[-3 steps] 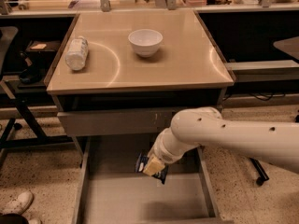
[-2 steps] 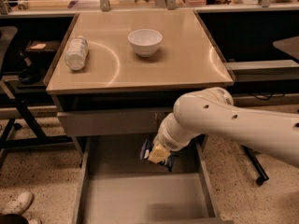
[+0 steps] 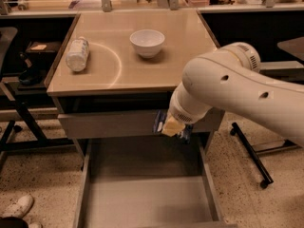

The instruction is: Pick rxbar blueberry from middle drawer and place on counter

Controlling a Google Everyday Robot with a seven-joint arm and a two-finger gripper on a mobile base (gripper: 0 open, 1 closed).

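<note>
We see the gripper (image 3: pixel 172 126) hanging just under the front edge of the counter (image 3: pixel 180 56), above the open middle drawer (image 3: pixel 142 198). Its two fingers are closed on the rxbar blueberry (image 3: pixel 158 122), so the bar is in the air and not in the drawer or on the counter. Only bits of the dark blue wrapper peek out on each side of the fingers, so we cannot tell how much of the bar they really hold. We think that is the first thing that could go wrong: the wrapper looks smooth, and if the hold is small, the bar could slip and drop back into the drawer or onto the floor. The bar is also lower than the counter top and close to the grey drawer front (image 3: pixel 104 123). If it goes straight up, it could bump the counter edge and get knocked loose. The big white arm (image 3: pixel 228 84) is fat and must swing over the top, where a white bowl (image 3: pixel 147 42) sits near the middle. We think the arm could push the bowl. A clear bottle (image 3: pixel 77 53) lies on its side at the left and could roll if hit. If the bar lands too near the edge, it could fall off.
</note>
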